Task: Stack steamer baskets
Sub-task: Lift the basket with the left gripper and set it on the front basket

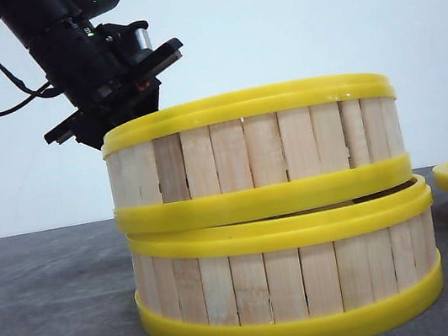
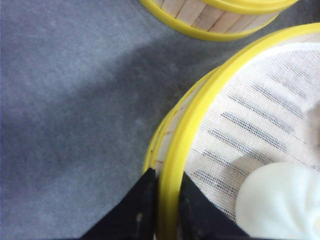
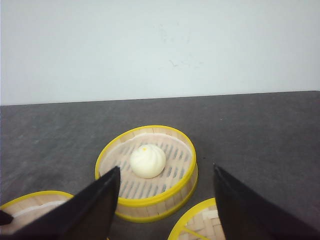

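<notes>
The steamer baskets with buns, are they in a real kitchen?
Probably not. It looks like a robot test bench: a bare grey table, a plain white wall, and steamer baskets gripped by the left gripper.

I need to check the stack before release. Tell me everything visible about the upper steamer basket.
The upper steamer basket is a round, shallow drum with pale wooden-slat walls and thick yellow rim bands. It sits slightly tilted on the lower steamer basket, with a gap at the right. A white mesh liner and a white bun lie inside. The left gripper pinches its rim.
</notes>
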Controlling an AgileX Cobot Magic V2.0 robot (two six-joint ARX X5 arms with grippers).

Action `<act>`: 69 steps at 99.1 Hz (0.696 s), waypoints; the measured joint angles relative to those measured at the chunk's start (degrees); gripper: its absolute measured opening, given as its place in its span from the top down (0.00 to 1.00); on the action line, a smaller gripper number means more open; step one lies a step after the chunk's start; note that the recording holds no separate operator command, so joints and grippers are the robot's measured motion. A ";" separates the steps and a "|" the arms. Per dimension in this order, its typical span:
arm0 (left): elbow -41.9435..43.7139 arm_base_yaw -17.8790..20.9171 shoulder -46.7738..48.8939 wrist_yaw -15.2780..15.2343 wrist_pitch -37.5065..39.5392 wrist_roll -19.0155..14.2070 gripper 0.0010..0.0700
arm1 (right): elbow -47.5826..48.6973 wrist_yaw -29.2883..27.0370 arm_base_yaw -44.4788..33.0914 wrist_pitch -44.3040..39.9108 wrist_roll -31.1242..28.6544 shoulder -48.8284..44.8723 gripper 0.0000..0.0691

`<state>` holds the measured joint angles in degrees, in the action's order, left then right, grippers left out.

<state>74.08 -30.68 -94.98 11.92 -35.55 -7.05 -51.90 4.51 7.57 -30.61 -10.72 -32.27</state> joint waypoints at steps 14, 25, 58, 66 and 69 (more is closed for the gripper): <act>0.00 -0.04 0.00 -0.02 -0.20 -0.04 0.98 | 0.00 0.00 0.00 0.00 0.00 0.00 0.48; 0.00 -0.44 0.00 -0.17 -0.07 -0.07 0.98 | 0.00 0.00 0.00 0.00 0.00 0.00 0.48; 0.00 -1.79 0.00 -1.07 0.17 -0.31 0.98 | 0.00 0.00 0.00 0.00 0.02 0.00 0.48; 0.00 -1.81 -0.07 -1.07 0.17 -0.66 0.98 | 0.00 0.00 0.00 0.00 0.00 0.00 0.48; 0.00 -1.81 -0.11 -1.07 0.17 -0.79 0.98 | 0.00 0.00 0.00 0.00 0.00 0.00 0.48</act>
<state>74.08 -32.49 -95.09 10.85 -35.38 -7.84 -51.90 4.51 7.57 -30.61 -10.72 -32.27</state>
